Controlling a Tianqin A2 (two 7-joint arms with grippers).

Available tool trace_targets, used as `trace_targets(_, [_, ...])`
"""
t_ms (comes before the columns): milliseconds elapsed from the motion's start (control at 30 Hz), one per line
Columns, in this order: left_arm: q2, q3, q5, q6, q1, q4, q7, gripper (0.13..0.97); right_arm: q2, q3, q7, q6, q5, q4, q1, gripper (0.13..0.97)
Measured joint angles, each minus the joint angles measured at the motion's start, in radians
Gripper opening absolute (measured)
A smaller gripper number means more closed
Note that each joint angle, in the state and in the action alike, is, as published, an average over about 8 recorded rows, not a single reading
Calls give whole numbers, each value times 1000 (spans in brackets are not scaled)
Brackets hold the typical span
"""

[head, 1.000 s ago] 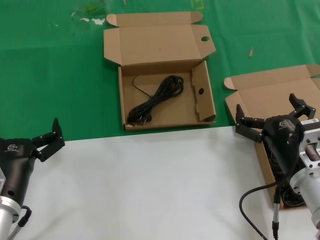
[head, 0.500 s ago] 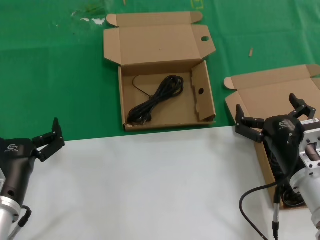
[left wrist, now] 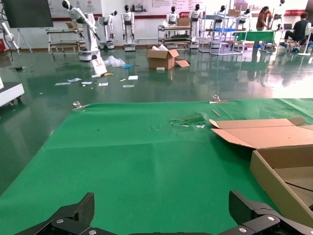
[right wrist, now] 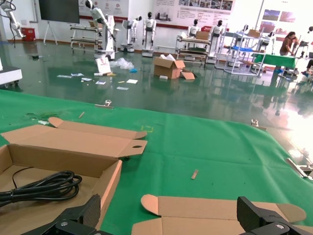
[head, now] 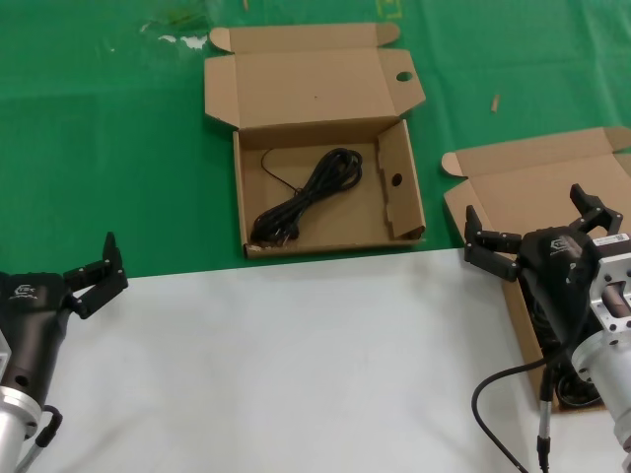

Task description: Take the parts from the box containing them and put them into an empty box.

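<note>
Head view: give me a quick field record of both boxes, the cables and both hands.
box with holed lid tab: open, on green cloth, centre
cable bundle: lying inside that box
second box: open, at right, partly hidden by right arm
left hand: open, empty, at white sheet's left edge
right hand: open, empty, above second box

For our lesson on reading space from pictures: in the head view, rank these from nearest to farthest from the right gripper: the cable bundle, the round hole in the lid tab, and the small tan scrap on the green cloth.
From the right gripper:
1. Small tan scrap, beyond the gripper on the green cloth.
2. Round hole in the lid tab, farther back, toward the robot's left.
3. Cable bundle, inside the open box, farthest left.
</note>
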Motion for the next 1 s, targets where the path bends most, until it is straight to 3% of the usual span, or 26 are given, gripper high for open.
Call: trace_targets(1000, [0, 0, 0, 0, 0, 0, 0, 966, 0, 0, 0, 0, 0, 0, 0, 966])
